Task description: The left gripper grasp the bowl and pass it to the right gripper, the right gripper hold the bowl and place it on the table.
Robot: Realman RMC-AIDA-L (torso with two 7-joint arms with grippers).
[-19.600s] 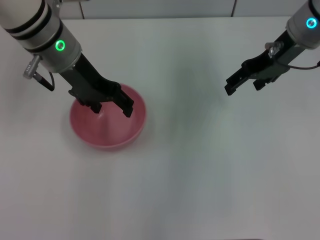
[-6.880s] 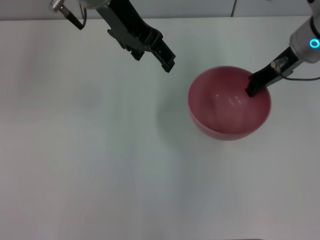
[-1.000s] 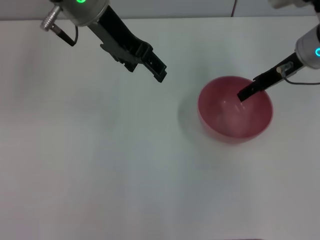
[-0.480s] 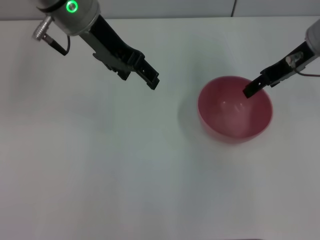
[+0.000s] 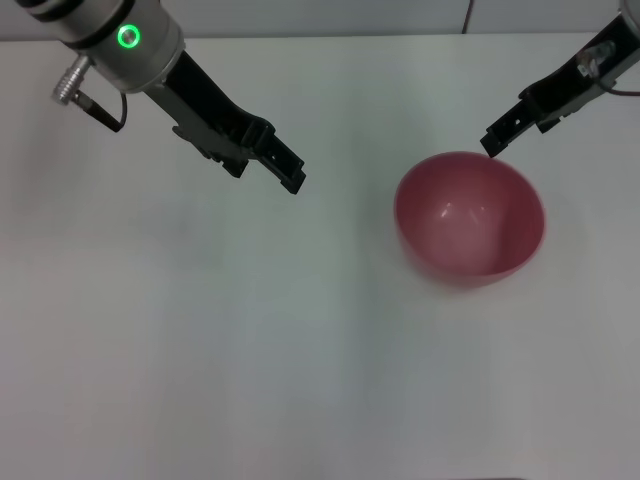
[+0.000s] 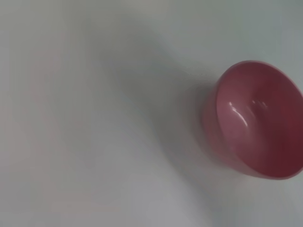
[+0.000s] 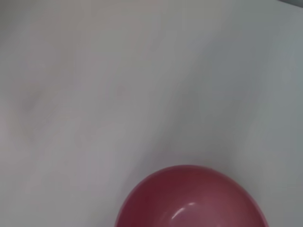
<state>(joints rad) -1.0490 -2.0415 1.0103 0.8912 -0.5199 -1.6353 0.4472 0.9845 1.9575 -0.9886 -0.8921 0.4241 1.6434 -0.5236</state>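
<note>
Your bowl (image 5: pixel 469 220) sits upright on the table (image 5: pixel 300 350), on the robot's right side of the head view, with nothing inside it and nothing touching it. The right gripper (image 5: pixel 497 133) hangs just beyond the bowl's far rim, close to it but clear of it, its black claw pointing down toward that rim. You see the claw edge-on here, so you cannot tell whether its fingers are parted or pressed together.

The left gripper (image 5: pixel 283 170) is well apart from the bowl, out over bare table on the left side, its claw angled toward the middle of the table. It carries nothing. Its two fingers seem to lie close alongside each other from this angle, but they are spread wide. The green ring light (image 5: pixel 128 37) glows on its white arm.

Only the head view shows you both arms. The left wrist view gives you the bowl (image 6: pixel 258 118) from the side, so you see both the outer wall and the glossy inside, plus the soft shadow it throws on the table (image 6: pixel 94 118). The right wrist view looks almost straight down and catches only part of the bowl (image 7: pixel 191 198), cut off by the picture's edge, with white table (image 7: pixel 118 71) filling everything else. Neither wrist view shows any fingers.
</note>
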